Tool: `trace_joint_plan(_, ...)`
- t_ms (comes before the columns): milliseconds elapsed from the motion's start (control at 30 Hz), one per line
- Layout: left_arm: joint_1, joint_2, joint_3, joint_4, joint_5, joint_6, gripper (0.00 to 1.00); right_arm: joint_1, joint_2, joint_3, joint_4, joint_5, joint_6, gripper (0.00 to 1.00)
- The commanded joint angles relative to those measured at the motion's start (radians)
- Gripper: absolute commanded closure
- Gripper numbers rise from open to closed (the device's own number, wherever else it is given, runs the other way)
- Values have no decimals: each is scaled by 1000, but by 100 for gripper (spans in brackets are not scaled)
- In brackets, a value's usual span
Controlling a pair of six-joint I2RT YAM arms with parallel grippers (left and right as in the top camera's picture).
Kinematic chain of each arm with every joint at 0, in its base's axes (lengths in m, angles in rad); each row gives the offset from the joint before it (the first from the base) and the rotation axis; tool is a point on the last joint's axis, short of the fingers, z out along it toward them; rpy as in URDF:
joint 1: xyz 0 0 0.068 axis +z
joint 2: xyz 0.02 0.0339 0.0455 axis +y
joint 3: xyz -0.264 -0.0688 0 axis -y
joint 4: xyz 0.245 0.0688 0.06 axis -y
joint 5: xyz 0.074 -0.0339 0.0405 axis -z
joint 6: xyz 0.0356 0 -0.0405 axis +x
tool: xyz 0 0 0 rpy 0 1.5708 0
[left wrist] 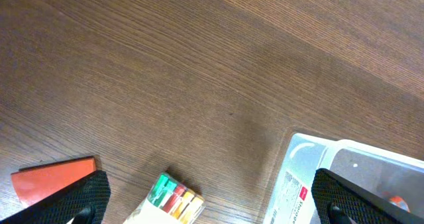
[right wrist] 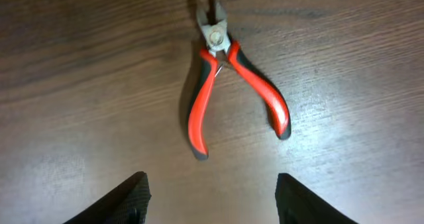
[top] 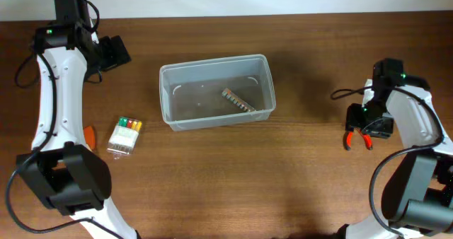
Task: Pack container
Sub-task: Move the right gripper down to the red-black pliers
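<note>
The container stands about mid-bench, toward the far edge. Near the right edge the right gripper hangs spread over the pliers — better to lower it and close across both handles near the pivot. Left gripper — spread wide, empty.

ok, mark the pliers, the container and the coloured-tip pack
pliers [right wrist: 216, 37], right wrist view, pivot joint.
container [top: 212, 62], overhead view, far rim.
coloured-tip pack [top: 126, 135], overhead view, pack centre.

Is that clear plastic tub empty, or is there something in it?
Not empty: one slim ridged strip lies on the floor of the container. The red-handled pliers and the coloured pen pack lie outside it.
</note>
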Motion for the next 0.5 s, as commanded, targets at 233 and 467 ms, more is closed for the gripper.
trace_joint_plan(233, 3, -14, 15, -1, -4, 5, 1, -15, -19, -131, 147, -7, 55, 39)
trace_joint_plan(467, 3, -14, 15, -1, -4, 5, 1, -16, -18, -148, 173, -10, 69, 39)
